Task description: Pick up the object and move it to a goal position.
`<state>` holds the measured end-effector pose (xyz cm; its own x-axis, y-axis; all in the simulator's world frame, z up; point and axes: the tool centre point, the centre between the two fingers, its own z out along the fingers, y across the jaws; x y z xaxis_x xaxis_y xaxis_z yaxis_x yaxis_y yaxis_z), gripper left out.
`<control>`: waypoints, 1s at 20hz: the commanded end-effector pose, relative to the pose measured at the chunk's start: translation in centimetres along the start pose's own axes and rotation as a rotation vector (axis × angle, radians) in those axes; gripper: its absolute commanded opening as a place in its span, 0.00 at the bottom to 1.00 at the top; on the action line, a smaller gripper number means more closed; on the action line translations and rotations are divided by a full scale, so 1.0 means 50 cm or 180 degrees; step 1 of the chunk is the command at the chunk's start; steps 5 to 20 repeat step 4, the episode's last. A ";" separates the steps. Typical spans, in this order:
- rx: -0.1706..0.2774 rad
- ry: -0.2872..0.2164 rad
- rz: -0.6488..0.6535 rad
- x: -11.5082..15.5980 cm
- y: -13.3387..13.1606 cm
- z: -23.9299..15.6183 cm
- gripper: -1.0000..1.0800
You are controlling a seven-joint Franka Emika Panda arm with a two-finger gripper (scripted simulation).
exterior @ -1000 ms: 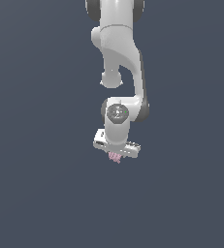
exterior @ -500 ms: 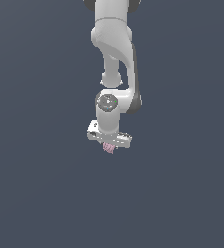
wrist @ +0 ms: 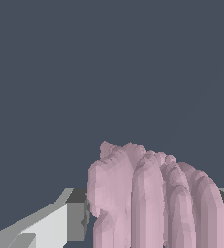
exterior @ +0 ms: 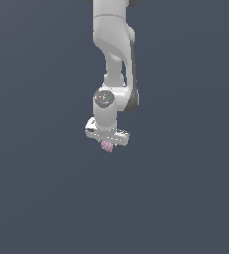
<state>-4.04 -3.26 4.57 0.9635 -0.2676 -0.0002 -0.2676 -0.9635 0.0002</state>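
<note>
You have the tiny pale pink, ridged, roughly cube-shaped block [exterior: 107, 146] pinched in the white two-fingered tool [exterior: 107, 143], which hangs from the white arm [exterior: 113, 54] in the middle of the exterior view, with nothing but flat grey around it. Working from the exterior view's left to its right: the tool's crossbar runs slightly downhill toward the right, and the block pokes out just below it, near the bar's middle. In the wrist view the ridged pink block [wrist: 152, 198] fills the space between a pale finger [wrist: 45, 225] on one side and a sliver of the other finger at the frame edge, so the tool is clamped on it. No goal marker shows, so I cannot tell which way to carry it. Judging by how little block protrudes, keep the squeeze steady, move smoothly, and avoid wrist twists that could roll it out.
</note>
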 end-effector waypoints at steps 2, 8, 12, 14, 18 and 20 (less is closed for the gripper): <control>0.0001 0.0001 -0.0002 -0.005 0.006 -0.001 0.00; 0.0001 0.0001 -0.0002 -0.004 0.006 -0.001 0.00; 0.0001 0.0001 -0.0002 -0.004 0.006 -0.001 0.00; 0.0001 0.0001 -0.0002 -0.004 0.006 -0.001 0.00; 0.0001 0.0001 -0.0002 -0.004 0.006 -0.001 0.00; 0.0001 0.0001 -0.0002 -0.004 0.006 -0.001 0.00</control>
